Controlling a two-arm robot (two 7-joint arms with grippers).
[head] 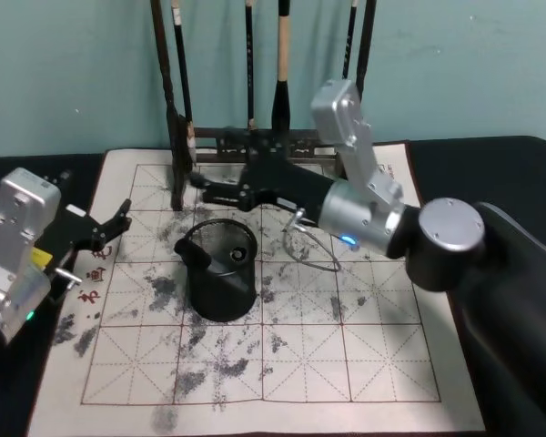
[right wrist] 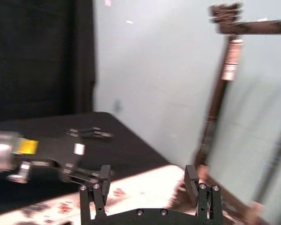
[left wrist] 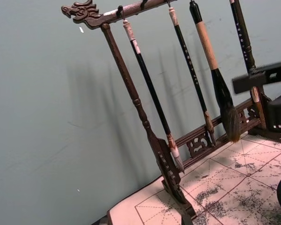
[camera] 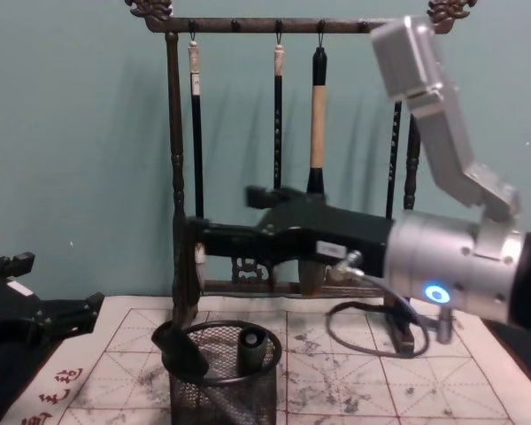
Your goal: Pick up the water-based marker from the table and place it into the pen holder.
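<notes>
Black mesh pen holder (head: 220, 278) — ink-stained white gridded mat (head: 346, 337).

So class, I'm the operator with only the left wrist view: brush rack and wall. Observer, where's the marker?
Observer: The water-based marker stands inside the pen holder.
Operator: Is anything gripped?
Observer: No, the right gripper is open and empty.
Operator: And the other arm?
Observer: The left gripper sits at the mat's left edge, apart from the pen holder.
</notes>
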